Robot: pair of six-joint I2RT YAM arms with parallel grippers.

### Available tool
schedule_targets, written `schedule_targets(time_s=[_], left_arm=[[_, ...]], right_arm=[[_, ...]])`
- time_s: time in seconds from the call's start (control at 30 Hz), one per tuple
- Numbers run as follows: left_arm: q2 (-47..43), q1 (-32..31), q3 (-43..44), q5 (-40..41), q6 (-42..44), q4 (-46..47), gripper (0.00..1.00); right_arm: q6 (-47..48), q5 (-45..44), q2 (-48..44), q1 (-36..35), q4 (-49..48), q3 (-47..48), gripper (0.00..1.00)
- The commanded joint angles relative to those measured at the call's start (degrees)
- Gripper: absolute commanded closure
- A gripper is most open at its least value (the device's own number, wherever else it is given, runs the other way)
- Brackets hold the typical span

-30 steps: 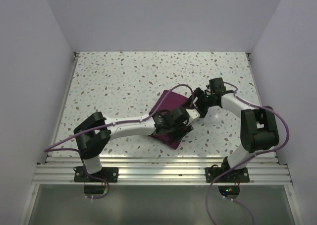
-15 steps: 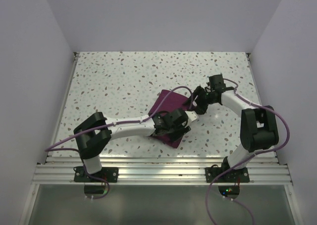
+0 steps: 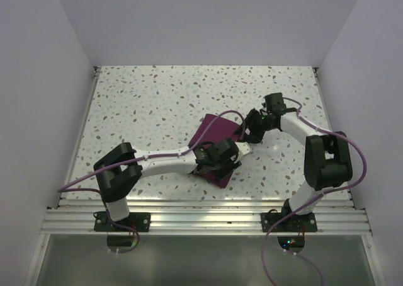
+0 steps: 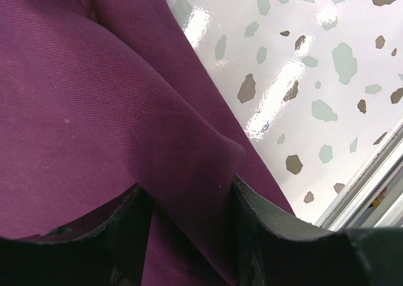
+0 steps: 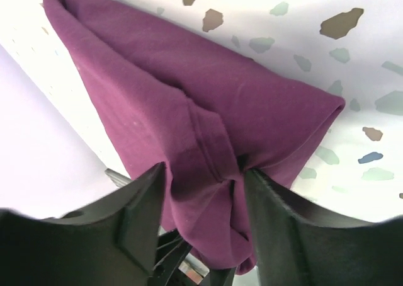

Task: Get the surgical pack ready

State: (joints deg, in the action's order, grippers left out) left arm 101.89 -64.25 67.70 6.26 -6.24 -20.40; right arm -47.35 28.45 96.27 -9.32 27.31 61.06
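Note:
The surgical pack is a dark purple cloth (image 3: 216, 130) folded into a bundle on the speckled table, just right of centre. No tray, instruments or gauze show. My left gripper (image 3: 232, 160) is at the bundle's near right edge. In the left wrist view the left gripper (image 4: 189, 235) is half open around a raised fold of the cloth (image 4: 94, 109). My right gripper (image 3: 247, 130) is at the bundle's far right corner. In the right wrist view the right gripper (image 5: 204, 229) is closing on a bunched edge of the cloth (image 5: 189, 78).
The speckled table (image 3: 145, 103) is walled in white at the left, back and right. A metal rail (image 3: 201, 213) runs along the near edge by the arm bases. Purple cables loop over both arms.
My right gripper has moved a little toward the back of the table with the cloth corner between its open fingers. My left gripper has stayed at the bundle's near right edge.

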Motion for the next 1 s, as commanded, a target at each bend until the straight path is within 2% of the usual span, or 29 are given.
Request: schedule_targets(time_s=[0.0,0.17,0.23,0.3,0.4,0.67,0.83,0.87,0.93,0.97], left_arm=[[-0.2,-0.1,-0.8,-1.9,1.1,-0.1,0.48],[0.3,-0.1,-0.8,-2.6,1.0,-0.4,0.51],[0.4,-0.1,-1.0,-2.7,0.9,-0.4,0.52],[0.3,-0.1,-1.5,-3.0,0.8,-0.2,0.54],[0.2,-0.1,-2.4,-3.4,0.5,0.0,0.57],[-0.6,0.4,-7.8,-5.2,-0.8,1.5,0.66],[-1.5,0.8,-11.3,-5.5,-0.6,2.2,0.67],[-2.0,0.7,-11.4,-5.2,-0.4,2.1,0.66],[-3.9,0.8,-11.4,-4.8,0.0,1.8,0.53],[-4.8,0.9,-11.3,-4.9,0.2,1.7,0.5]], right_arm=[[1.0,-0.7,1.4,0.4,-2.0,1.9,0.46],[2.5,-1.0,1.2,0.5,-1.1,1.9,0.56],[3.1,-0.8,1.5,0.4,-0.9,1.7,0.64],[4.3,-0.5,1.8,0.8,-0.2,1.5,0.85],[7.1,-1.3,1.4,1.6,2.2,1.6,1.0],[22.1,-4.9,1.7,5.4,11.5,3.0,1.0],[24.2,0.1,2.3,5.6,10.4,1.4,1.0],[23.5,0.6,2.1,5.6,10.3,1.1,0.98],[23.1,2.1,0.8,5.7,11.1,0.7,0.93],[22.7,2.5,0.2,5.7,11.8,0.6,0.81]])
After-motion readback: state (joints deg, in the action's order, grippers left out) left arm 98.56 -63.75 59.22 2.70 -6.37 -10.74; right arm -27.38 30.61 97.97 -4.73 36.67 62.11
